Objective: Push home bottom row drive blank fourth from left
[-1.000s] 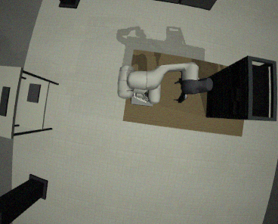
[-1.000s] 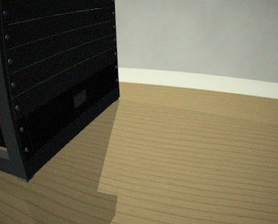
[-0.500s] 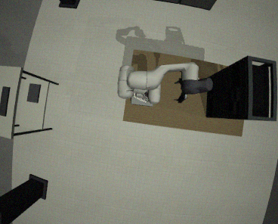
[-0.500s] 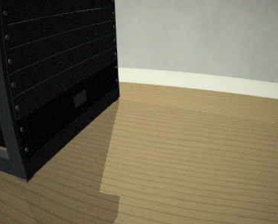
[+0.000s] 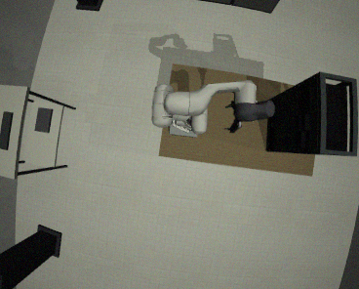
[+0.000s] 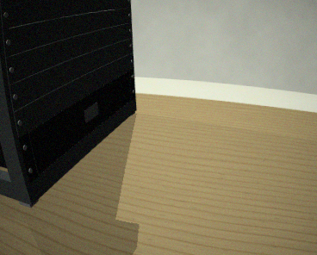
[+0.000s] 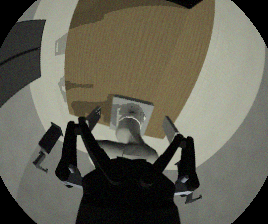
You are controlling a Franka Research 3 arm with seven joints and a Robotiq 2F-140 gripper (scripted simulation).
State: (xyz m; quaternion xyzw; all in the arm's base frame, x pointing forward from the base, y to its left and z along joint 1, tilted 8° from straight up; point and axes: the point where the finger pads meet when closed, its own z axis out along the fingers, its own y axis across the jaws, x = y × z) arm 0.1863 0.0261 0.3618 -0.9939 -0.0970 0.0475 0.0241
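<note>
Though near the rack (image 5: 295,117), hand (image 5: 232,117) wide, empty.

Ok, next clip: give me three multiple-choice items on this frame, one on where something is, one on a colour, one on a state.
1. In the top view, where does the rack stand on the wooden platform?
A. at its right end
B. at its left end, behind the arm's base
C. off it, on the pale floor

2. What colour are the arm's links?
A. orange
B. white
C. blue

3. How is the gripper in the wrist view?
A. shut on a drive blank
B. shut on nothing
C. open, nothing between the fingers

Key: 1 A, the dark rack sits over the platform's right end, far from the arm's base. 2 B, the links show white against the brown wood. 3 C, the two fingers stand spread wide with only the platform and the arm's base showing between them.
</note>
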